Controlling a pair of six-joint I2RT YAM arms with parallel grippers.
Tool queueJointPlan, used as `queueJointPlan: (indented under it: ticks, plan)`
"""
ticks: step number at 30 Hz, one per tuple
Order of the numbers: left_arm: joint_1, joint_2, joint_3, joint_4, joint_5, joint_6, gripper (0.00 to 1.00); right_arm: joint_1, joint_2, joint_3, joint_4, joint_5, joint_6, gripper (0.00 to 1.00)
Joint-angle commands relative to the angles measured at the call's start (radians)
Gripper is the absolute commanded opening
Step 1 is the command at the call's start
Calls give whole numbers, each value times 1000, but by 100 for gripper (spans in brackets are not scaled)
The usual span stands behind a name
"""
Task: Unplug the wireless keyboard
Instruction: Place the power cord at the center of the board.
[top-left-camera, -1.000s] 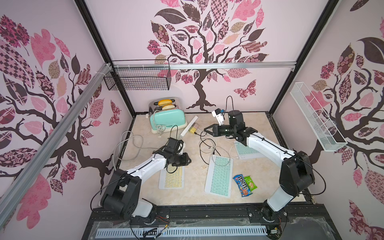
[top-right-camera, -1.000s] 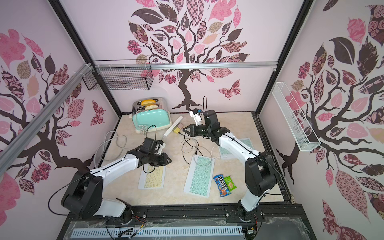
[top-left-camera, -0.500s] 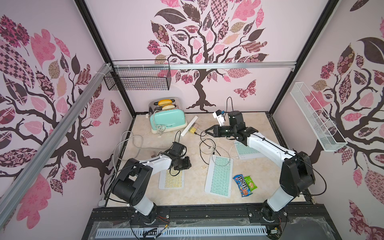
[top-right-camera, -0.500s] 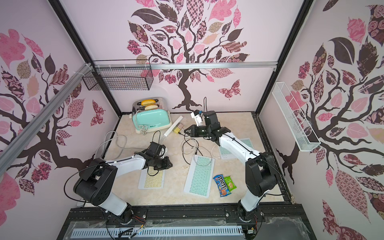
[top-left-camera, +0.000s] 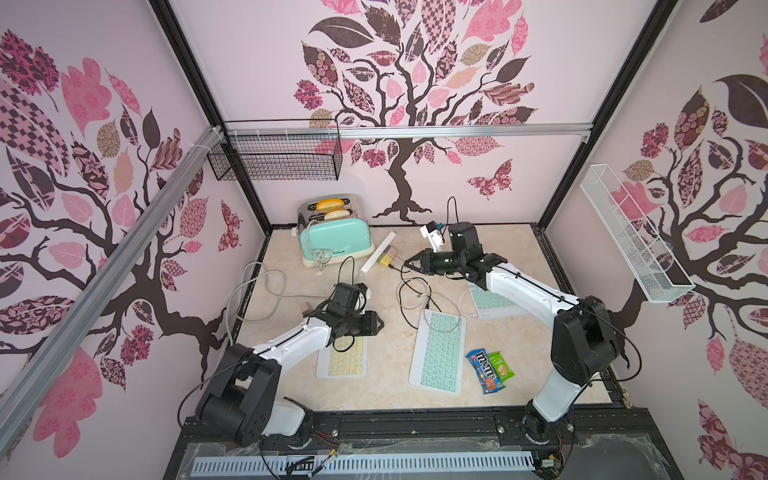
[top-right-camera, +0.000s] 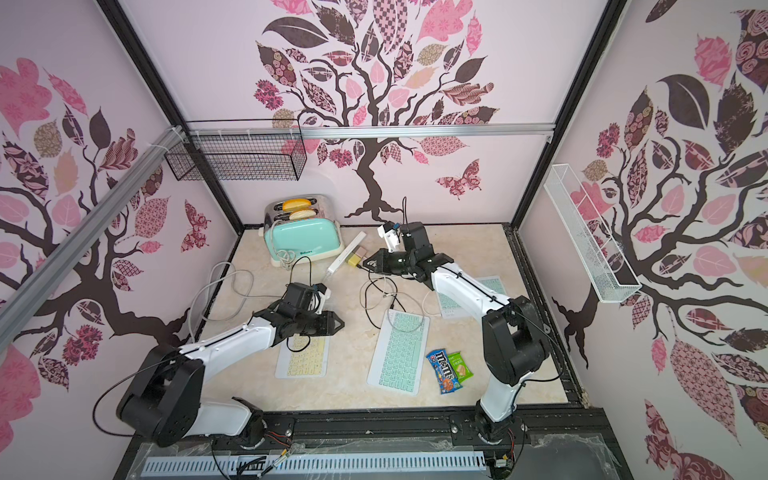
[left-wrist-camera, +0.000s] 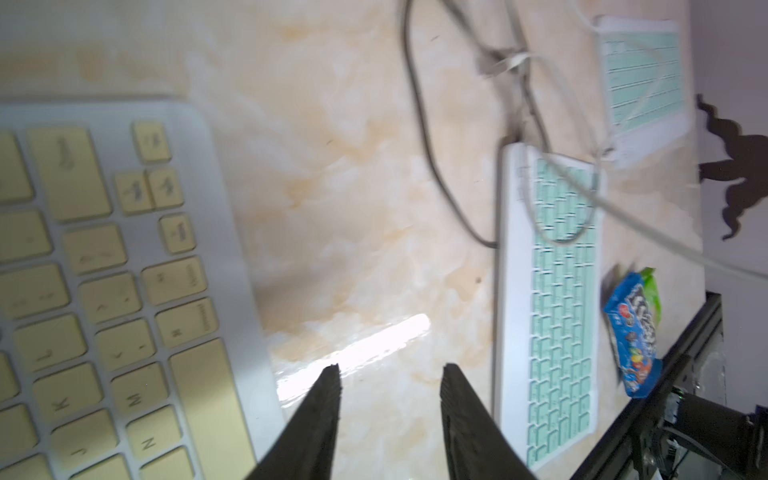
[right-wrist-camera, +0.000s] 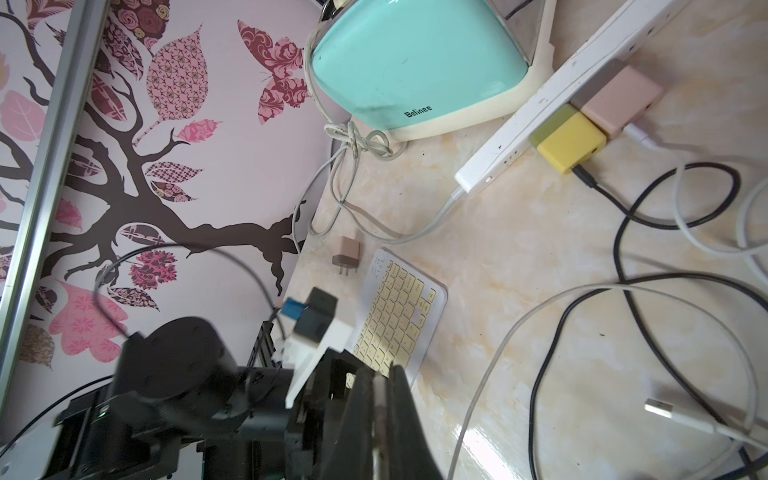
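1. Both top views showed the marble-patterned table (top-left-camera: 390, 386) inside walls papered with trees.
2. The mint toaster (top-left-camera: 334, 243) stood at the back with two slices in its slots.
3. The mint-keyed wireless keyboard (top-left-camera: 438, 353) lay mid-table. It was white-framed, and one short end faced the front edge. A dark cable (left-wrist-camera: 417, 108) ran up against it, but whether it was plugged in could not be told.
4. The yellow-keyed wireless keyboard (top-left-camera: 343, 361), also white-framed, lay on the left arm's side. Its far end was hidden under that arm.
5. A second mint keyboard (top-left-camera: 490, 299) lay partly beneath the right arm.
6. The white power strip (right-wrist-camera: 561, 83) lay just beside the toaster.
7. The left gripper (left-wrist-camera: 388, 370) hovered just off the yellow keyboard's long edge. Its fingers were apart with nothing between them.
8. The right gripper (right-wrist-camera: 382, 370) hung near the power strip with its fingers nearly closed on something thin, most likely a cable.
9. An M&M's pack (top-left-camera: 484, 370) overlapped a green snack pack (top-left-camera: 500, 368) beside the central keyboard.
10. A yellow charger (right-wrist-camera: 569, 143) and a pink charger (right-wrist-camera: 615, 99) sat plugged into the strip.
11. A loose pink charger (right-wrist-camera: 345, 254) lay just beside the yellow keyboard's far corner.
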Motion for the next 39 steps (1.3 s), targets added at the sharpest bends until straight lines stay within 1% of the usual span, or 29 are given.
queueJointPlan:
  ticks: [1, 3, 5, 7, 10, 13, 18, 21, 22, 24, 26, 27, 28, 29, 30, 31, 34, 35, 37, 39]
  plan:
    - [-47, -104, 61, 74, 59, 181, 52, 4, -14, 52, -8, 8, 47, 0]
    - [-63, -137, 86, 97, 66, 249, 57, 4, -13, 48, 2, -7, 72, 0]
    - [-75, -137, 113, 111, 86, 311, 60, 4, -13, 41, 15, -22, 98, 0]
    - [-92, -115, 148, 109, 109, 366, 62, 4, -13, 41, 24, -35, 121, 0]
    - [-134, -64, 200, 97, 105, 444, 63, 4, -17, 44, 31, -52, 144, 0]
    - [-160, 5, 238, 103, 118, 470, 64, 4, -22, 45, 32, -56, 155, 0]
    - [-204, 96, 286, 108, 97, 487, 66, 4, -24, 45, 32, -63, 166, 0]
    - [-209, 120, 284, 126, 78, 479, 63, 4, -25, 45, 28, -65, 168, 0]
    - [-208, 127, 283, 126, 79, 477, 57, 4, -25, 43, 26, -64, 167, 0]
    - [-209, 134, 293, 111, 57, 468, 37, 4, -25, 45, 22, -65, 163, 0]
    - [-208, 124, 293, 93, 26, 467, 12, 4, -24, 42, 13, -62, 152, 0]
    - [-209, 114, 291, 89, 6, 463, 4, 4, -25, 45, 7, -59, 147, 0]
    - [-208, 101, 286, 82, -16, 458, 0, 4, -26, 45, 1, -56, 140, 0]
    - [-207, 83, 284, 68, -34, 458, 0, 4, -27, 43, -5, -51, 131, 0]
    - [-208, 68, 282, 55, -52, 453, 0, 4, -28, 42, -14, -45, 123, 4]
    - [-209, 45, 280, 36, -77, 447, 0, 4, -30, 39, -24, -39, 112, 11]
    - [-204, -35, 292, -45, -125, 425, 0, -7, -45, 30, -54, -22, 68, 50]
    - [-199, -66, 299, -76, -137, 416, 0, -19, -57, 17, -58, -7, 58, 57]
    - [-179, -119, 334, -153, -154, 395, 0, -50, -85, -23, -40, 12, 60, 65]
    - [-148, -157, 404, -254, -167, 365, 0, -99, -119, -82, 3, 13, 82, 69]
